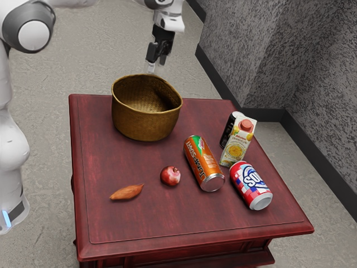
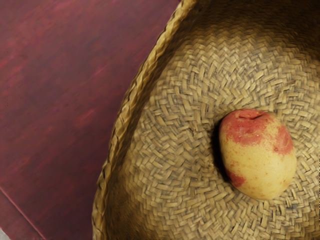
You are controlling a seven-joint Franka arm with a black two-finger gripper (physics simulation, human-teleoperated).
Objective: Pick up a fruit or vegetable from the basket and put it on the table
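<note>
holding the gripper (image 1: pixel 155 62) above the basket (image 1: pixel 146 125) with fingers apart, though exactly how widely is hard to judge, and with nothing gripped between them. looking down at the potato (image 2: pixel 257 155), yellow with red patches, lying on the woven bottom inside the basket. on the tabletop (image 1: pixel 131 226), outside the basket, can see a round red piece of produce (image 1: pixel 170 176) between a tapered orange-brown root (image 1: pixel 126 192) and an orange can (image 1: pixel 203 162) on its side. beyond that, a red, white and blue can (image 1: pixel 250 185), also lying down, near an upright carton (image 1: pixel 238 143) with a dark can (image 1: pixel 228 129) just behind.
</note>
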